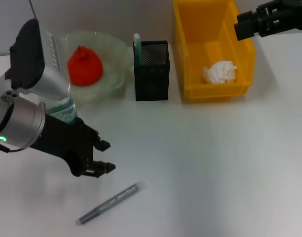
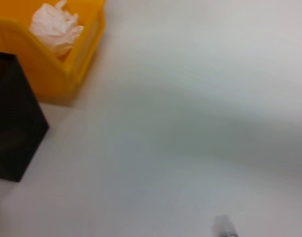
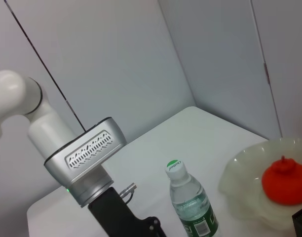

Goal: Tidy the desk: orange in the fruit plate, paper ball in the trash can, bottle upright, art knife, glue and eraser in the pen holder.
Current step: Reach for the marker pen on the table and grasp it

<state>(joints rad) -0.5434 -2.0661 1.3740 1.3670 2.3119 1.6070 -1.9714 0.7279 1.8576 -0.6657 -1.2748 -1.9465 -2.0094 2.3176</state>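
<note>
The orange (image 1: 85,66) lies in the pale green fruit plate (image 1: 115,54) at the back left. The paper ball (image 1: 220,73) sits inside the yellow trash can (image 1: 190,47). In the black mesh pen holder (image 1: 152,74) stands the mint-green art knife (image 1: 137,45). The bottle (image 3: 190,203) stands upright, mostly hidden behind my left arm in the head view. The grey glue (image 1: 111,202) lies flat on the desk (image 1: 215,163) near the front. My left gripper (image 1: 105,156) hangs open and empty just above and left of the glue. The eraser is out of view.
My right gripper (image 1: 249,24) hovers at the back right, beside the trash can's far right corner. In the left wrist view the trash can (image 2: 72,64), the pen holder (image 2: 13,133) and the glue's tip (image 2: 225,228) show.
</note>
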